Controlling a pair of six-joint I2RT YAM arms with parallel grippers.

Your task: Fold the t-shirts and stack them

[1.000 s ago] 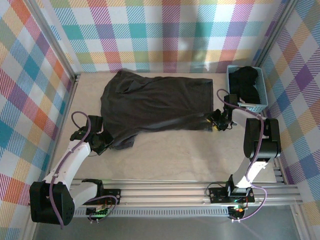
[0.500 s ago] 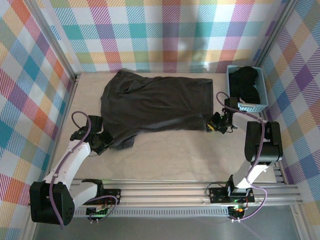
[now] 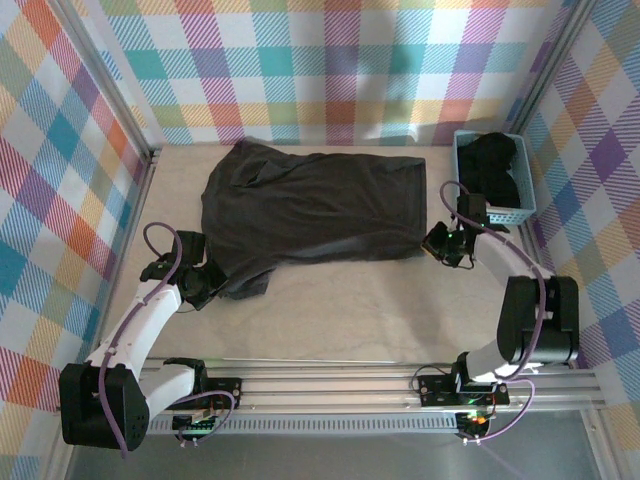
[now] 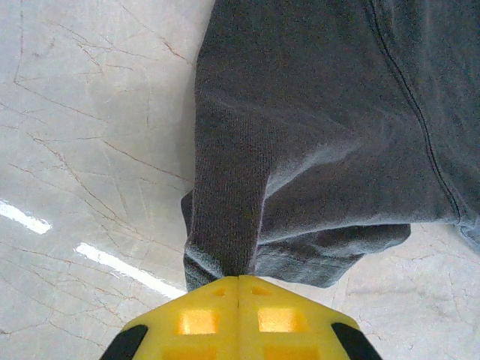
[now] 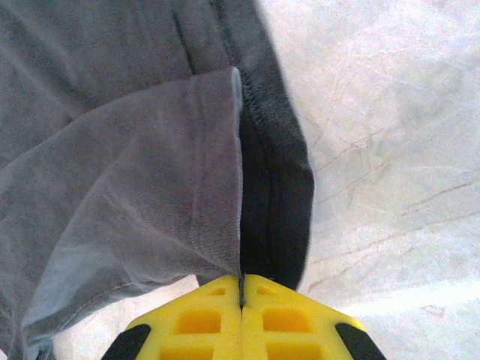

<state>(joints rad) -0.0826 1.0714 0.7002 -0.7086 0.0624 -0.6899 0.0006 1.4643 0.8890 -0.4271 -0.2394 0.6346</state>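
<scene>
A dark charcoal t-shirt (image 3: 310, 205) lies spread across the back half of the table. My left gripper (image 3: 207, 283) is shut on its near left sleeve (image 4: 232, 217), with the cloth bunched between the yellow fingers (image 4: 195, 315). My right gripper (image 3: 438, 243) is shut on the shirt's near right hem corner (image 5: 262, 187), and the fabric runs into the closed yellow fingers (image 5: 285, 319). A second dark t-shirt (image 3: 492, 170) is crumpled inside the light-blue basket.
The light-blue lattice basket (image 3: 524, 206) stands at the back right, close to the right arm. Plaid walls enclose the table on three sides. Bare marbled tabletop (image 3: 350, 310) spreads between the shirt and the metal rail at the near edge.
The right gripper has closed on the hem corner and risen slightly. The left gripper has stayed put on the sleeve.
</scene>
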